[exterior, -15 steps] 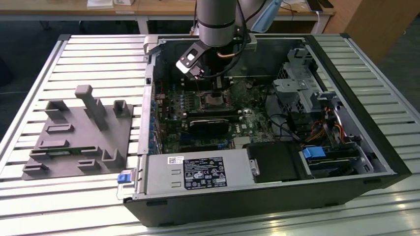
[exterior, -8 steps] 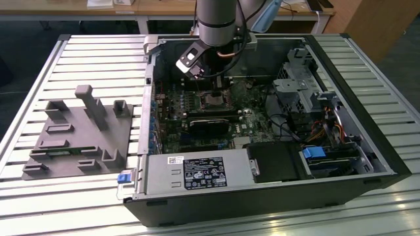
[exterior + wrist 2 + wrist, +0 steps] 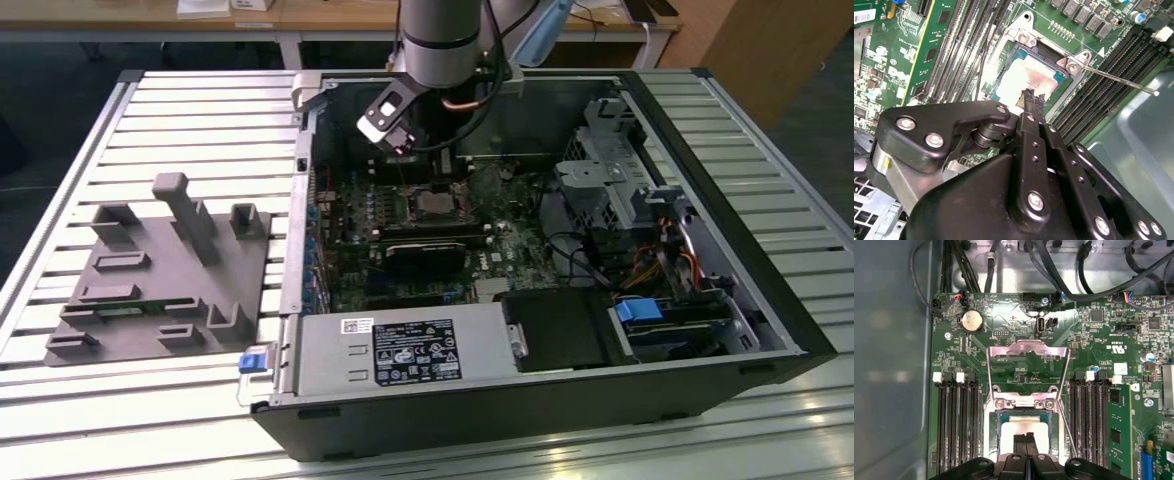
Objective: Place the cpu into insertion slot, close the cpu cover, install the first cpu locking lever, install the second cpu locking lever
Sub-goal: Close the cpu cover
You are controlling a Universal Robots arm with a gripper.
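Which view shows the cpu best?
The second wrist view: the cpu lies in the insertion slot, its pale face mostly visible beyond the end effector. In the first wrist view the end effector overlaps it; in the exterior view it is a small, distant square.

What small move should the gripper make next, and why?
Probably lift the shut gripper straight up from the cpu: the chip already lies in the insertion slot, while the cpu cover stands open.
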